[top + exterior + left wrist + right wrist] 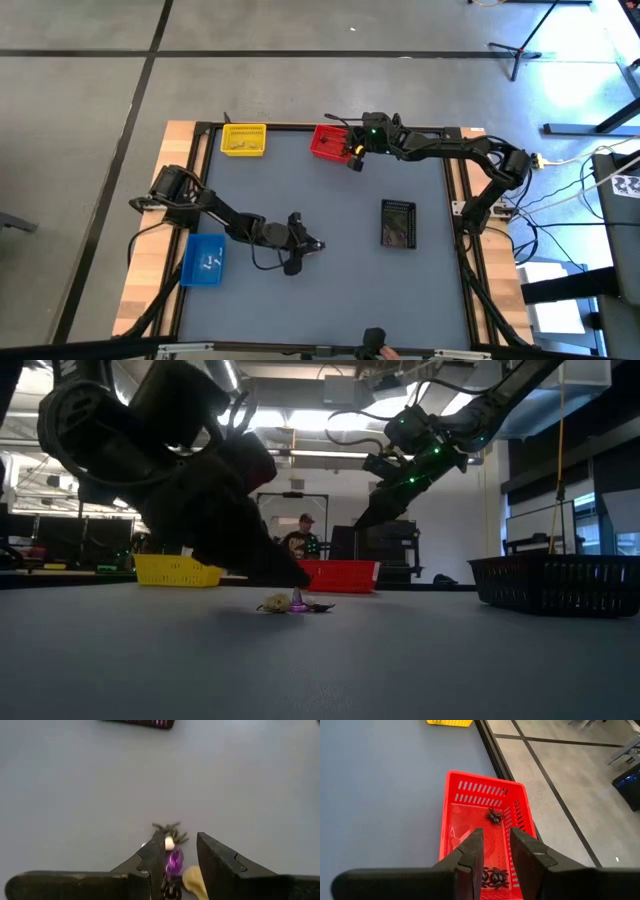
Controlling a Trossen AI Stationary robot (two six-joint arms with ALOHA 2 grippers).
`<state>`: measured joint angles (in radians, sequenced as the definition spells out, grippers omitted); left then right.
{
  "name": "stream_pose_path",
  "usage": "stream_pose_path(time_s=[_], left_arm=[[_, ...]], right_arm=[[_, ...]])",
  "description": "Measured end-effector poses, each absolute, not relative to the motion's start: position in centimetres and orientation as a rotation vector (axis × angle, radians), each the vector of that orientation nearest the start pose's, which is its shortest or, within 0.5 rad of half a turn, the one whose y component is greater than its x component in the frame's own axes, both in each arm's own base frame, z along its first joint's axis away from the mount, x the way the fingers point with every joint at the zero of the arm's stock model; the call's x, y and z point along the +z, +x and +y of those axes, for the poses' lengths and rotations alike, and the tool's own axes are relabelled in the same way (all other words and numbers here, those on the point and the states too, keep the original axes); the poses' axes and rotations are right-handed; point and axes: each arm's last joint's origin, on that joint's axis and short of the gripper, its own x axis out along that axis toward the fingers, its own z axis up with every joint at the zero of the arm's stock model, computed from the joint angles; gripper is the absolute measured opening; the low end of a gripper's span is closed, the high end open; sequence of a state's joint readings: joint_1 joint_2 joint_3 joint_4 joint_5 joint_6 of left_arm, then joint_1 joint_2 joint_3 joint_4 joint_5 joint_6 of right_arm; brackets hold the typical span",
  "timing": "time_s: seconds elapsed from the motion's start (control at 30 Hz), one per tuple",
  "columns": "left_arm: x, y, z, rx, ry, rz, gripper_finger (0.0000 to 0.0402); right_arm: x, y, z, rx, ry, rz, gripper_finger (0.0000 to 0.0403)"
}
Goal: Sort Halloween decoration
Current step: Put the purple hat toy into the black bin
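The Halloween decoration left on the table is a small cluster: a purple trinket, a dark spider, a white bit and a pale tan piece. The low view shows the cluster lying on the grey mat. My left gripper is low at mid-table and open, one finger on each side of the purple trinket. My right gripper hangs open and empty above the red bin, which holds dark spiders.
A yellow bin and the red bin stand along the far edge. The blue bin sits at the left, the black bin at the right. A person shows in the room behind.
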<state>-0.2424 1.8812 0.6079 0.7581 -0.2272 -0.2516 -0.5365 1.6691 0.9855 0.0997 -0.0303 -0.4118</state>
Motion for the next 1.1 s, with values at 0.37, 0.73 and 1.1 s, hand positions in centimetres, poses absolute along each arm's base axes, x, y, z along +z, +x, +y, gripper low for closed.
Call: stream_pose_path(time_s=[0.37, 0.73, 1.1], left_arm=[[8.81, 30.41, -6.85, 0.054, -0.120, 0.532, 0.0105], [8.82, 30.42, -6.85, 0.053, -0.121, 0.531, 0.0105], [8.82, 30.42, -6.85, 0.053, -0.121, 0.531, 0.0080]], right_arm=[[20.49, 30.51, -18.04, -0.366, -0.228, 0.655, 0.0095], [20.50, 30.51, -18.05, -0.366, -0.228, 0.654, 0.0095], [20.50, 30.51, -18.05, -0.366, -0.229, 0.654, 0.0095]])
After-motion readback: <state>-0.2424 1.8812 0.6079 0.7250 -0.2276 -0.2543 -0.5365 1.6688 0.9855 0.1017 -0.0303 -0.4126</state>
